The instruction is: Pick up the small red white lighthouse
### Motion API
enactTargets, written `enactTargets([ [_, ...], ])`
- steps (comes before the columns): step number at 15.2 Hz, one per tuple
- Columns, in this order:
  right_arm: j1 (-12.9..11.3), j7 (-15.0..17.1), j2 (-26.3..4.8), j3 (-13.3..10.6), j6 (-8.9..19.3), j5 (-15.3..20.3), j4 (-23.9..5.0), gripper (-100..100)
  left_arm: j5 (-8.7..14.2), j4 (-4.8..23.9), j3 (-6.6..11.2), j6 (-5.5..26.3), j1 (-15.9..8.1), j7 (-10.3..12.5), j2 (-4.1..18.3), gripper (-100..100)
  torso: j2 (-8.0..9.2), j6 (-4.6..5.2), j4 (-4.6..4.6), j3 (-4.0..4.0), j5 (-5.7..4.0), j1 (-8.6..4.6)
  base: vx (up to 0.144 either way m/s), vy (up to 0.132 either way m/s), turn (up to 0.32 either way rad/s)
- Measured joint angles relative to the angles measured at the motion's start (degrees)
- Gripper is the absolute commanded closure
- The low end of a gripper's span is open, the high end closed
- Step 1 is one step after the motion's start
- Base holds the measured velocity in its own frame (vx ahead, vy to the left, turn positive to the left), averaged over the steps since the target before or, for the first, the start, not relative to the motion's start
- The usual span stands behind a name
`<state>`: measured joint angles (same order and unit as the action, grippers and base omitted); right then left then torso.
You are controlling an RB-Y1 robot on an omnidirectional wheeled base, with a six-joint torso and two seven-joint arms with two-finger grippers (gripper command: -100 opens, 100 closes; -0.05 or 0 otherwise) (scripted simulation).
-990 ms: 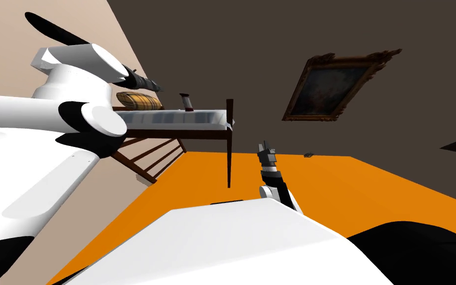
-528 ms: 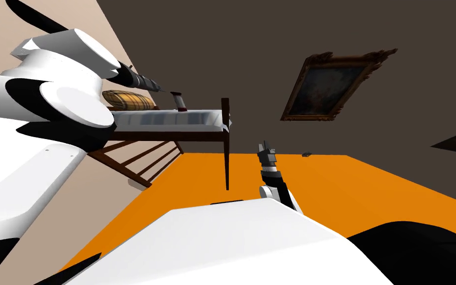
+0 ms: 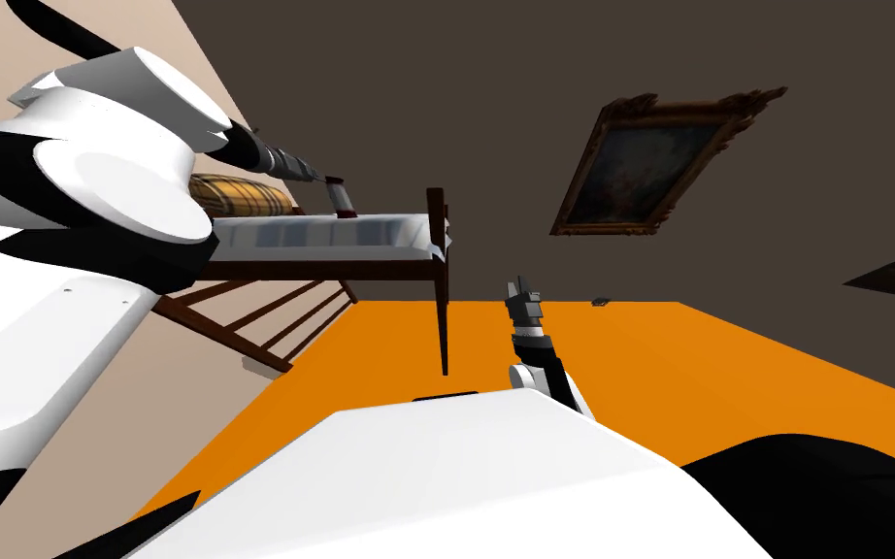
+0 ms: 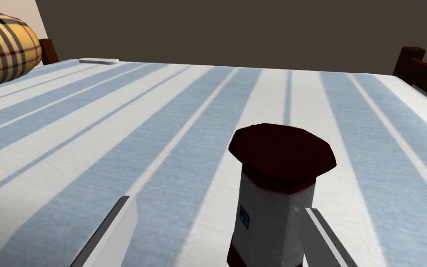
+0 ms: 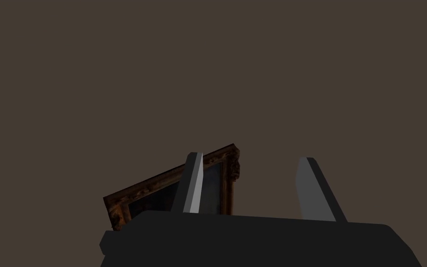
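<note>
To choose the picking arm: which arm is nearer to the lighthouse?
Left. The left arm has its open jaws just short of the lighthouse on the bed; the right arm is far away, above the floor.

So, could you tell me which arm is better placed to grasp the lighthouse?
Left: the left hand is open just in front of the lighthouse upright on the striped bed; the right hand hangs open, well clear of the bed.

Left arm outstretched, jaws apart; right arm low, jaws apart.
</note>
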<state>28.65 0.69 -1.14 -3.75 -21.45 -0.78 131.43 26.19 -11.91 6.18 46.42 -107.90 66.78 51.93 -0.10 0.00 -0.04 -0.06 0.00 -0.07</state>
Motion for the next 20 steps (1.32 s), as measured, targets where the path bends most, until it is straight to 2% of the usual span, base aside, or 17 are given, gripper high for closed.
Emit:
enactTargets([
  [1,0.01,0.00,0.00,0.00,0.00,0.00,0.00,0,0.06,4.65,-0.38,-2.02,-5.59,-1.68,0.30,-100,-0.07,-0.01,0.06,0.01,-0.11,-0.15,0.116,-0.046,-0.049],
  [2,0.01,0.00,0.00,0.00,0.00,0.00,0.00,0,0.16,4.15,-0.40,-2.41,-5.66,-1.68,0.18,-100,-0.19,0.01,-0.05,-0.11,-0.05,-0.20,0.093,-0.042,-0.013],
  [4,0.01,0.00,0.00,0.00,0.00,0.00,0.00,0,0.25,6.25,-0.30,-1.89,-5.67,-0.57,0.15,-100,-0.22,0.00,-0.08,-0.15,-0.02,-0.12,0.040,-0.017,0.006],
  [5,0.00,0.00,0.00,0.00,0.00,0.00,0.00,0,0.40,5.26,-0.12,-0.94,-4.49,0.11,0.26,-100,-0.15,0.00,-0.07,-0.11,0.00,-0.04,0.000,0.000,0.000],
  [6,0.00,0.00,0.00,0.00,0.00,0.00,0.00,0,0.54,2.44,0.05,0.82,-2.27,1.09,0.28,-100,-0.07,0.00,-0.05,-0.07,0.03,0.03,0.021,-0.002,-0.034],
  [9,0.00,0.00,0.00,0.00,0.00,0.00,0.00,0,0.53,3.96,-0.18,2.63,-2.71,1.96,0.16,-100,-0.10,-0.01,-0.04,-0.07,0.01,0.02,0.039,-0.003,-0.024],
  [10,0.00,0.00,0.00,0.00,0.00,0.00,0.00,0,0.53,3.96,-0.18,2.65,-2.71,1.97,0.16,100,-0.04,-0.01,-0.02,-0.04,0.01,0.03,0.006,-0.001,0.000],
  [15,0.00,0.00,0.00,0.00,0.00,0.00,0.00,0,0.54,3.96,-0.17,2.70,-2.72,1.97,0.11,100,-0.05,-0.02,-0.04,-0.05,0.05,0.14,0.001,0.000,-0.002],
  [16,0.00,0.00,0.00,0.00,0.00,0.00,0.00,0,0.54,3.96,-0.17,2.70,-2.72,1.97,0.11,-100,-0.06,-0.02,-0.04,-0.06,0.06,0.15,0.070,0.038,-0.024],
  [17,0.00,0.00,0.00,0.00,0.00,0.00,0.00,0,0.50,2.77,-0.27,3.56,-2.33,2.44,0.26,-100,-0.21,-0.02,-0.06,-0.13,0.06,0.25,0.149,0.066,-0.036],
  [18,0.01,0.00,-0.01,0.01,0.00,0.00,0.00,0,0.35,4.22,-0.53,3.83,-3.58,2.45,0.49,-100,-0.43,-0.03,-0.10,-0.25,0.08,0.35,0.176,0.086,-0.023],
  [20,0.02,0.00,-0.01,0.01,0.00,0.00,0.00,0,0.23,3.20,-0.80,5.15,-3.51,3.04,0.78,-100,-0.75,-0.03,-0.21,-0.46,0.14,0.49,0.152,0.063,-0.018],
])
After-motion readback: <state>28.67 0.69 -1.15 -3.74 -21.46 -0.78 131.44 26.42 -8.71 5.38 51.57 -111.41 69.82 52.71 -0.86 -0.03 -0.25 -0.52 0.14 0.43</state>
